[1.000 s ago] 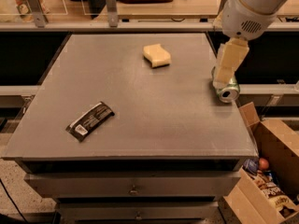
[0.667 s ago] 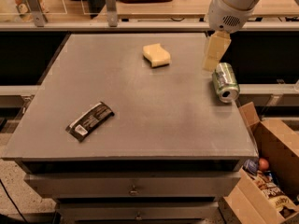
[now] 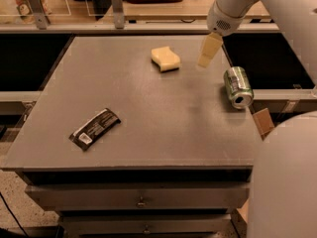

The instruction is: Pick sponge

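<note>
- The gripper (image 3: 209,50) hangs over the far part of the table (image 3: 148,148) (spread or pressed together, I cannot tell).
- The sponge (image 3: 165,59) lies flat on the table, near the gripper on its picture-left side, not touching it.
- The sponge's long axis runs roughly side to side across the table.

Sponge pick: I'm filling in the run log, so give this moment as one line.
tool: over table, between sponge and can, touching neither | sponge: on table, not held | can: on its side
</note>
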You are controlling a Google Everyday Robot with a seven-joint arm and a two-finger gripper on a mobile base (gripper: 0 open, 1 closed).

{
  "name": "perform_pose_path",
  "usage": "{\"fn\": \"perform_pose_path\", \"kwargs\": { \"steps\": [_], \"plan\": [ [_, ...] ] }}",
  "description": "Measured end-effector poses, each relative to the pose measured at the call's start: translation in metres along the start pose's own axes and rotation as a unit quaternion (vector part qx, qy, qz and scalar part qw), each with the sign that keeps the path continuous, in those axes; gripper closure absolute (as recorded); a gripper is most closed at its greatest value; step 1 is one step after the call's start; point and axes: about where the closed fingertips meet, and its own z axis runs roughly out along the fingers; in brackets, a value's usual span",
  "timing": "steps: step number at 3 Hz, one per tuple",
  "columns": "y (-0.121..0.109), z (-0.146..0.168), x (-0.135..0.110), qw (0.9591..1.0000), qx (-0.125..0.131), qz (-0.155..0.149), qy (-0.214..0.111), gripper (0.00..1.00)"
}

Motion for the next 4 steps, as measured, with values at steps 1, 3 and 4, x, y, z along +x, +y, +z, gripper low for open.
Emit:
{"fn": "perform_pose_path", "kwargs": {
  "steps": [1, 3, 4],
  "plan": [
    [-0.008, 0.033, -0.015, 0.9994, -0.002, 0.029, -0.02, 0.0],
    [-0.001, 0.072, -0.043, 0.994, -0.022, 0.067, -0.083, 0.0],
    [0.004, 0.083, -0.059, 0.9907, -0.034, 0.073, -0.11, 0.0]
  ]
}}
